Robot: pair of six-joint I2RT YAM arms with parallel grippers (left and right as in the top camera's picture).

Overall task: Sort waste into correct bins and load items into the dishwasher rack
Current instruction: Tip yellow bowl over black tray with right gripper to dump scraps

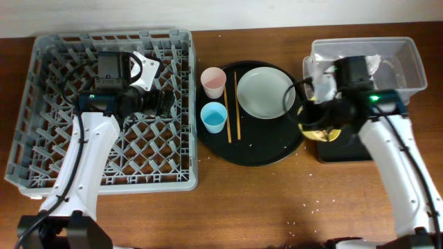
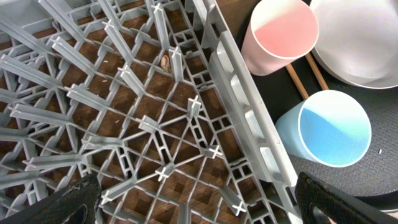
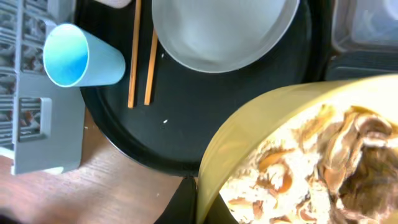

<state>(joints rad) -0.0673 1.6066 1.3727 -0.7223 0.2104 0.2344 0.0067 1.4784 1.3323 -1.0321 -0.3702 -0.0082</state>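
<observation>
My right gripper [image 3: 198,208] is shut on the rim of the small yellow bowl [image 3: 292,155], which holds brownish food scraps with white rice [image 3: 311,168]; overhead the bowl [image 1: 320,124] hangs over the black rectangular tray [image 1: 342,146]. The clear tub [image 1: 408,62] holds a white napkin [image 1: 325,81]. On the round black tray [image 1: 252,155] stand the pink cup [image 1: 212,82], the light blue cup [image 1: 214,117], the chopsticks [image 1: 234,104] and the grey-green plate [image 1: 266,93]. My left gripper [image 2: 193,205] is open and empty above the grey rack [image 1: 41,166], near its right wall [image 2: 249,124].
Rice grains lie on the brown table near the front edge [image 1: 304,207]. A small brown crumb [image 2: 165,61] lies under the rack's lattice. Both cups stand close to the rack's right wall.
</observation>
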